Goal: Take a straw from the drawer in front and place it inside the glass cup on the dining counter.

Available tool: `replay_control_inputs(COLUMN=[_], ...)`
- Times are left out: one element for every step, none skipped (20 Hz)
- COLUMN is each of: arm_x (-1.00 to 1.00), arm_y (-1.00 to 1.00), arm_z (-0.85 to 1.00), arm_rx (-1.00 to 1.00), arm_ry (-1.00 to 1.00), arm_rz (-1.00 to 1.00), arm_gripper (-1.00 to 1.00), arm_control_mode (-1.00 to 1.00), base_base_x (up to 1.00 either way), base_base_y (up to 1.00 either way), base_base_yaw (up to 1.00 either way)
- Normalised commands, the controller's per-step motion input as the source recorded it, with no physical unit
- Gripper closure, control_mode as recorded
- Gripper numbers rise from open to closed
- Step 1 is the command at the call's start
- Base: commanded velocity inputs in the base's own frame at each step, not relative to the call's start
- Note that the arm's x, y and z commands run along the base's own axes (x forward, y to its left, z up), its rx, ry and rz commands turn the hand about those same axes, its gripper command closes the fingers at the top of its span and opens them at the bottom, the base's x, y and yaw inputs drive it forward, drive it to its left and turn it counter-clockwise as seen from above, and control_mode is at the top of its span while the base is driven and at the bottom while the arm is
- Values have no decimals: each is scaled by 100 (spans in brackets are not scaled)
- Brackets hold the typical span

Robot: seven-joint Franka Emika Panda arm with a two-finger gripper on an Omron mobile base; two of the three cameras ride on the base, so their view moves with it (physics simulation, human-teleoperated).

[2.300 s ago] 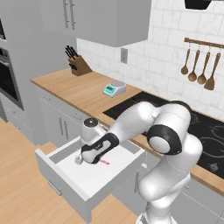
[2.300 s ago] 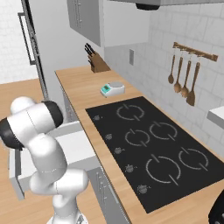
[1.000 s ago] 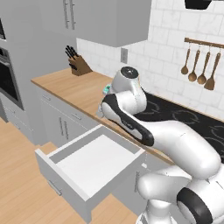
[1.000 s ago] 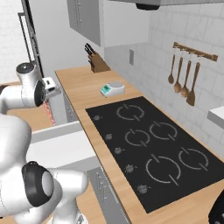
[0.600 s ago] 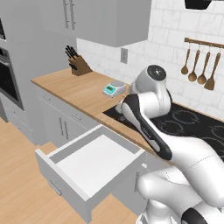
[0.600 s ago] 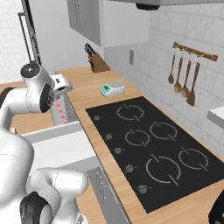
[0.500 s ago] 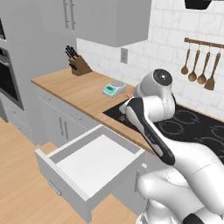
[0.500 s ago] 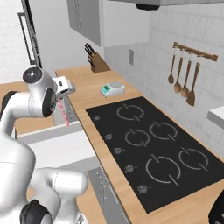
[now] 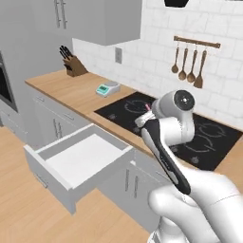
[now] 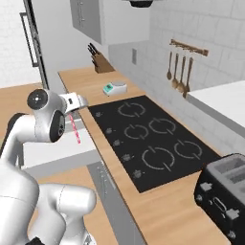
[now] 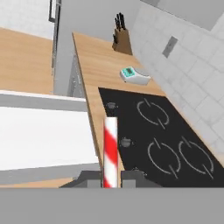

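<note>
1. Now the hand (image 11: 111, 178) is shut tight on the straw (image 11: 110, 151), red and white, up above the bench (image 11: 94, 61) edge.
2. Nearby, the drawer (image 9: 78, 163) hangs open, white inside.
3. On the wood bench sit a black cooktop (image 10: 148, 143), a knife block (image 9: 71, 66) and a small scale (image 9: 107, 88).
4. Far off, spoons (image 9: 190, 64) hang on white tiles.

White tiled wall (image 9: 142, 57), grey cabinets (image 9: 90, 19), wood floor (image 9: 19, 204).

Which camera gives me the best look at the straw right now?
The hand view: the straw rises large between the shut gripper fingertips, red and white stripes plain. The right base view shows it as a thin pink line; the left base view a mere sliver.
</note>
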Motion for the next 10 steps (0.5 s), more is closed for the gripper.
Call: replay_control_inputs(arm_x=[0,0,0,0,0,0,0,0,0,0], arm_y=[0,0,0,0,0,0,0,0,0,0], arm_z=[0,0,0,0,0,0,0,0,0,0], arm_rx=[0,0,0,0,0,0,0,0,0,0], arm_ry=[0,0,0,0,0,0,0,0,0,0], arm_rz=[0,0,0,0,0,0,0,0,0,0], arm_gripper=[100,100,100,100,100,100,100,100,100,100], arm_control_mode=[100,100,100,100,100,100,100,100,100,100], base_base_x=[-100,-100,-100,-100,-96,-86,-73,-54,-41,-27], base_base_y=[0,0,0,14,32,41,45,56,58,59], base_base_yaw=[29,46,58,67,73,76,79,81,81,82])
